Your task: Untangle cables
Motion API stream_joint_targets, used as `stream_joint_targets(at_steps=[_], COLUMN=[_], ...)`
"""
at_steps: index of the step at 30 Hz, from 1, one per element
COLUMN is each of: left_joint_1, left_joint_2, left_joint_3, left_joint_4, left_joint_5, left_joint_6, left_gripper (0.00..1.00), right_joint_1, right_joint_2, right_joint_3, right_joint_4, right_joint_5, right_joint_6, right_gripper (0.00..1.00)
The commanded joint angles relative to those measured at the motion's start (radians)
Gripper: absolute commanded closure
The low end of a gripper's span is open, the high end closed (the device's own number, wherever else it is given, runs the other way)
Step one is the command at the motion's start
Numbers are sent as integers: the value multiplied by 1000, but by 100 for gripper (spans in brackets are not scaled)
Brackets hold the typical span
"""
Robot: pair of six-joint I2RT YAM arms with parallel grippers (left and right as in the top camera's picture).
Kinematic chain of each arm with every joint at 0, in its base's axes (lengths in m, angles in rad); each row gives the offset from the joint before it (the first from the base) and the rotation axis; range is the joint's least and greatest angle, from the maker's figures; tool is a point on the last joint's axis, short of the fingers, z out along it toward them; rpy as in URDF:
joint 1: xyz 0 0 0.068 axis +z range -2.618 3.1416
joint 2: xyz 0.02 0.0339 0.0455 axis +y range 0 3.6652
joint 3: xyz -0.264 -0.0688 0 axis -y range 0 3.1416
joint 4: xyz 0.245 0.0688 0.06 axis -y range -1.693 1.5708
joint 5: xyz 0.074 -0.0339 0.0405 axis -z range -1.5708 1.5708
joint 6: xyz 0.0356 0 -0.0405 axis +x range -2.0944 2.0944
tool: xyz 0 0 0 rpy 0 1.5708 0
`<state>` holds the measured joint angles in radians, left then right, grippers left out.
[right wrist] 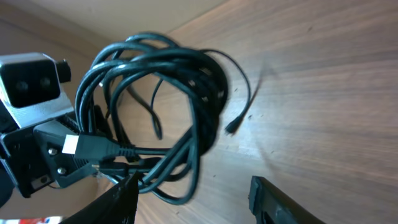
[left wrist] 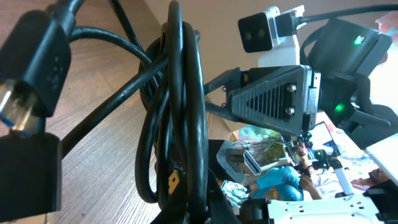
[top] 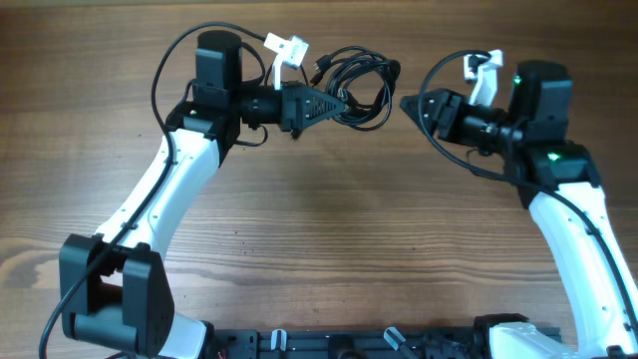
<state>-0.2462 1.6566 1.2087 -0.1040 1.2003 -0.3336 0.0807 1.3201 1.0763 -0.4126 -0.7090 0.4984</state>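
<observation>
Robotics lab bench: wood-grain table [top: 329,249], two mounted arms [top: 167,189].

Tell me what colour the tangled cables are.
The cables are black; the right wrist view shows it best.

Cables [top: 357,82]: thin black cords in one tangled loose coil, far side of bench [top: 329,249], pinched in my left gripper [top: 339,104]; one small plug [right wrist: 230,129] trailing free.

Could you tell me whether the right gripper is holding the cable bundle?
No, the right gripper sits beside the cable bundle with a visible gap between them.
</observation>
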Motion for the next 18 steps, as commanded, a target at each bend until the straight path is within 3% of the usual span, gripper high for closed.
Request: stream_joint_targets(at_steps=[1,6,10,16,18], left_joint_1=[-28,-32,-31,-32,-32], left_joint_2=[-7,-7,-7,-7,-7], left_joint_3=[2,2,2,2,2], left_joint_4=[10,10,10,-51,-86], left_joint_5=[-19,-24,-29,-189,-243], left_joint_6=[38,38,38,34,33], left_gripper=[96,96,96,96,96], right_joint_1=[43,57,57,56,56], right_joint_2=[58,104,148,148,143], right_joint_3=[15,15,15,15,15], right_joint_4=[44,59,61,72,68], right_joint_5=[13,30,35,35,35], right_joint_6=[63,63,71,78,78], right_gripper=[46,55,72,96,96])
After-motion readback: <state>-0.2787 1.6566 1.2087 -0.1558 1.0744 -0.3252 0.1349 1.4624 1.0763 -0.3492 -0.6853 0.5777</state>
